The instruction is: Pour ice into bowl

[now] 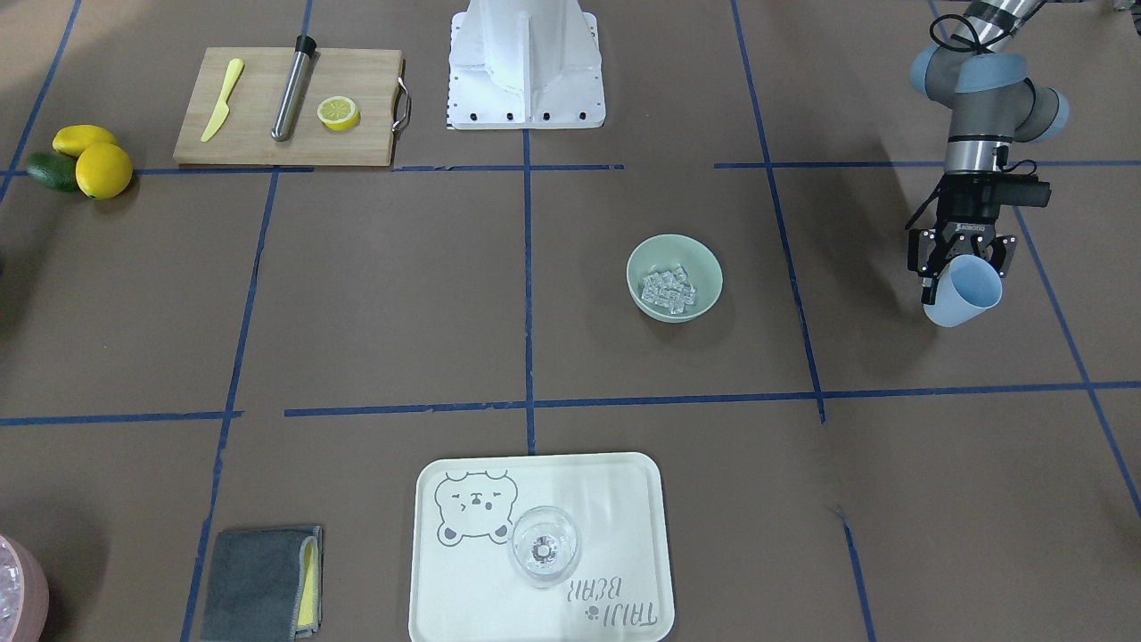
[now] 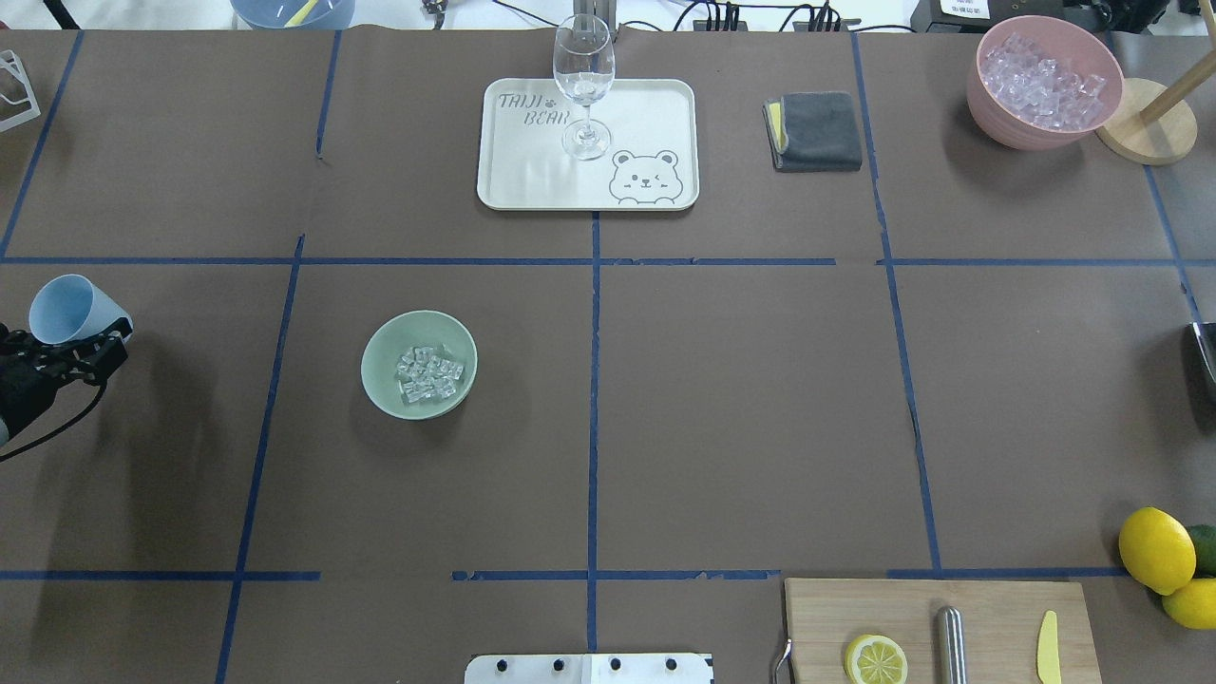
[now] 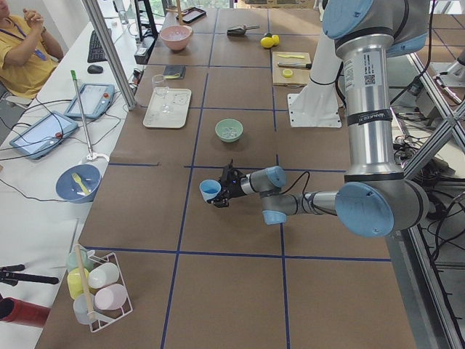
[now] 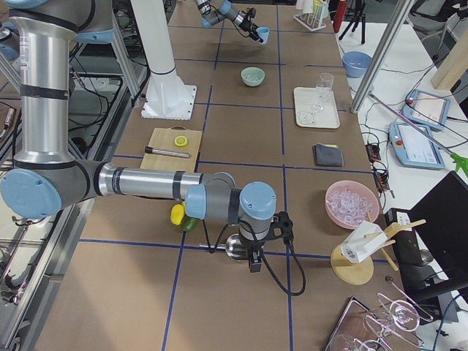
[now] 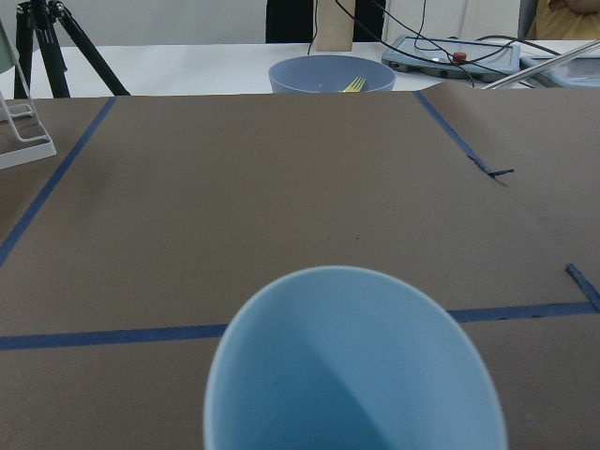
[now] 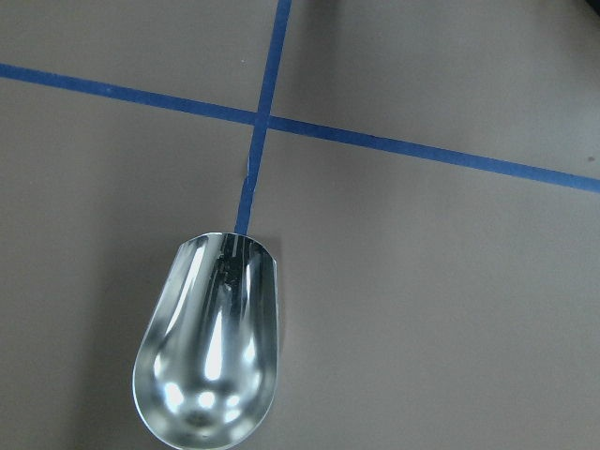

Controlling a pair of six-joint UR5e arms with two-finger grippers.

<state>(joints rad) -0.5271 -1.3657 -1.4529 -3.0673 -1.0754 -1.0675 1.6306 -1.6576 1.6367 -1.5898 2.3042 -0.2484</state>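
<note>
Mint-green bowl [image 1: 688,251] holding ice [image 1: 669,290], well apart from left tool [image 1: 963,267] clamped on cup [image 1: 968,296]

Mint-green bowl [image 1: 701,265], clear ice [image 1: 669,289] (pale blue cup [image 1: 970,290])

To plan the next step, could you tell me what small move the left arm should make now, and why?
Probably tip the blue cup upright and set it on the table. The ice already lies in the bowl, the cup looks empty in the left wrist view, and the left gripper holds it tilted, off to the bowl's side.
</note>
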